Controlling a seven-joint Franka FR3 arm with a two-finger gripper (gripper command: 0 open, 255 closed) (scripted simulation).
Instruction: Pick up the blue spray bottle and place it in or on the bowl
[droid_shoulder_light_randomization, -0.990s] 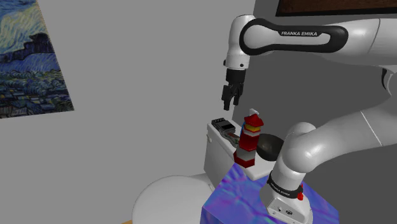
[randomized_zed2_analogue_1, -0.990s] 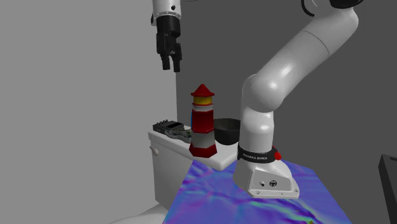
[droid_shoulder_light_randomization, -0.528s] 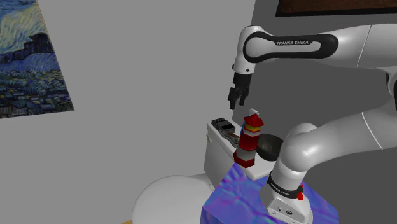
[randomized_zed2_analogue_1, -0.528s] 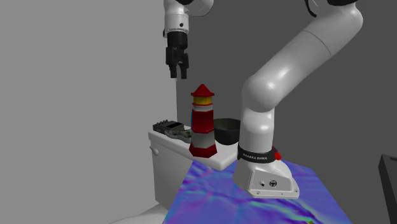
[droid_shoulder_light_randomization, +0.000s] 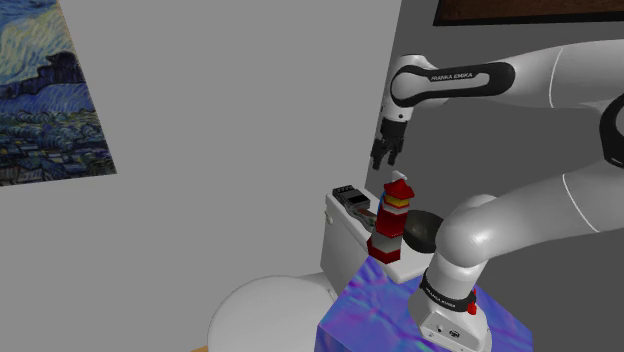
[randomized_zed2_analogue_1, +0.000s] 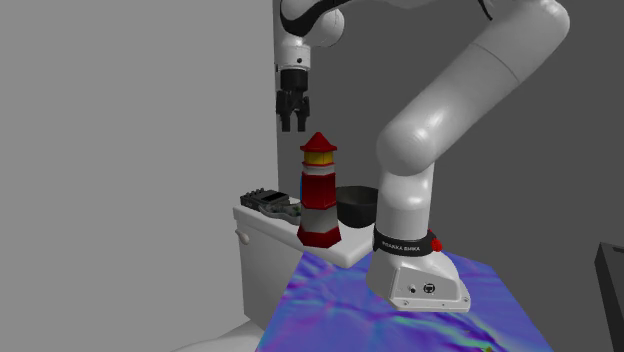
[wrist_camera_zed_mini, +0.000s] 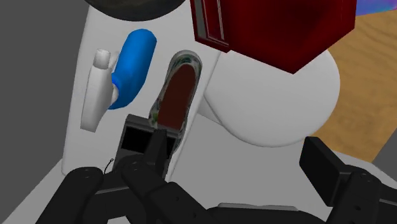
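Note:
A blue spray bottle (wrist_camera_zed_mini: 132, 67) with a white trigger head stands upright on the white toilet tank lid (wrist_camera_zed_mini: 76, 137). It stands ahead of my open gripper (wrist_camera_zed_mini: 203, 175), off toward one finger. A dark bowl (droid_shoulder_light_randomization: 420, 230) (randomized_zed2_analogue_1: 357, 203) (wrist_camera_zed_mini: 130, 7) stands on the same lid beyond the bottle, behind a red and white lighthouse figure (droid_shoulder_light_randomization: 391, 220) (randomized_zed2_analogue_1: 319, 190). My gripper (droid_shoulder_light_randomization: 388, 155) (randomized_zed2_analogue_1: 294, 118) hangs in the air just above the lighthouse's top, fingers apart and holding nothing.
A shoe with a dark red insole (wrist_camera_zed_mini: 177, 92) and a small black box (wrist_camera_zed_mini: 137, 137) lie beside the bottle. The round white toilet seat (droid_shoulder_light_randomization: 260, 310) is below. My stand's blue-purple top (droid_shoulder_light_randomization: 400, 310) adjoins the tank. A painting (droid_shoulder_light_randomization: 45, 90) hangs on the grey wall.
The gripper has swung toward the shoulder view's right and a little lower, from over the tank's far end to just above the lighthouse. It stayed open.

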